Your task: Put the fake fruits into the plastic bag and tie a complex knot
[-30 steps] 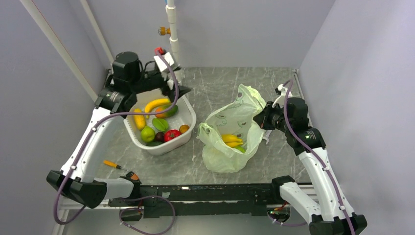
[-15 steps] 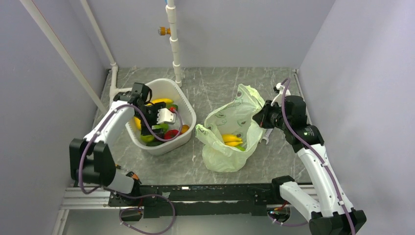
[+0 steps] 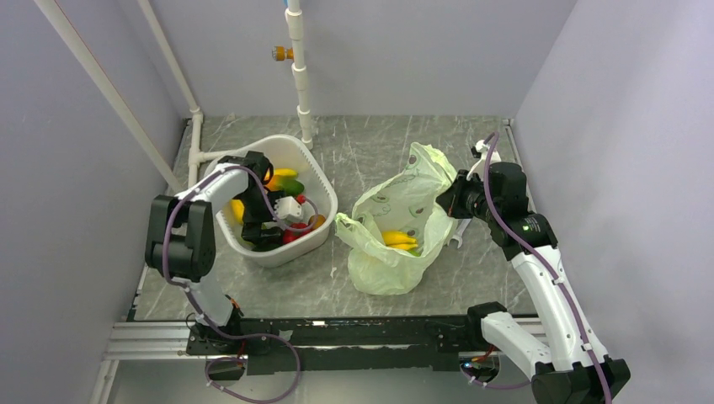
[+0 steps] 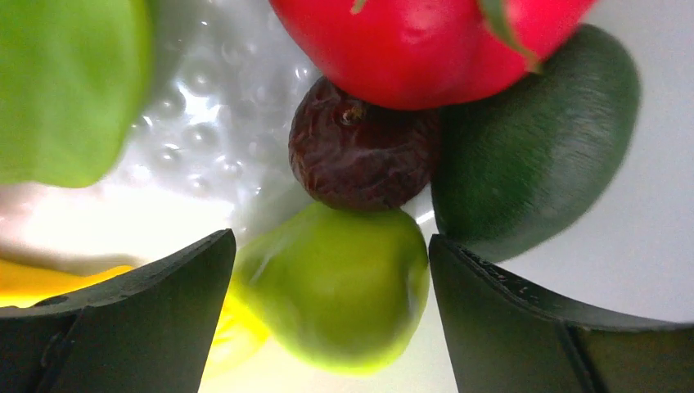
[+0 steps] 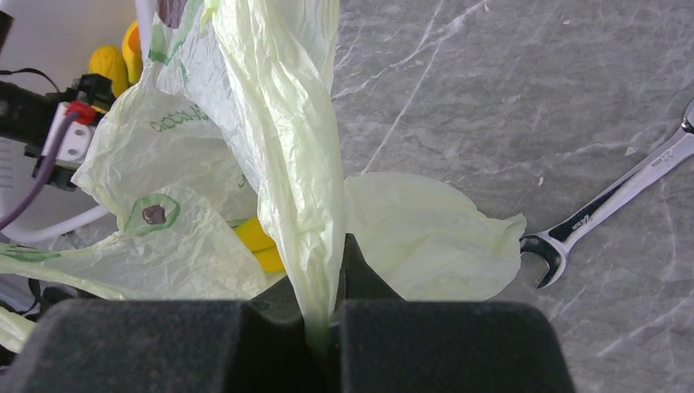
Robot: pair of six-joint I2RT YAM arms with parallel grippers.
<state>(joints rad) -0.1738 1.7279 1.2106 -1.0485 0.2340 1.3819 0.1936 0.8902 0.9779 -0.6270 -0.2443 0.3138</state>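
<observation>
The pale-green plastic bag [image 3: 396, 227] lies open at centre right with yellow bananas [image 3: 397, 241] inside. My right gripper [image 3: 455, 202] is shut on the bag's upper edge and holds it up; the wrist view shows the film [image 5: 278, 123] pinched between the pads at my right gripper [image 5: 327, 327]. My left gripper [image 3: 268, 229] is down in the white basin [image 3: 316, 181], open. In the left wrist view its jaws [image 4: 330, 246] stand either side of a light-green round fruit [image 4: 335, 295]. A dark brown fruit [image 4: 360, 155], a red tomato [image 4: 425, 49] and a dark avocado [image 4: 532, 147] lie just beyond.
A steel wrench [image 5: 606, 205] lies on the marble table right of the bag. A white pipe [image 3: 299, 76] stands behind the basin. Another green fruit [image 4: 65, 90] and a banana [image 4: 49, 282] crowd the left gripper's left side.
My left arm has swung from behind the basin down into it, and its gripper now sits among the fruits. The right gripper has kept its hold on the bag.
</observation>
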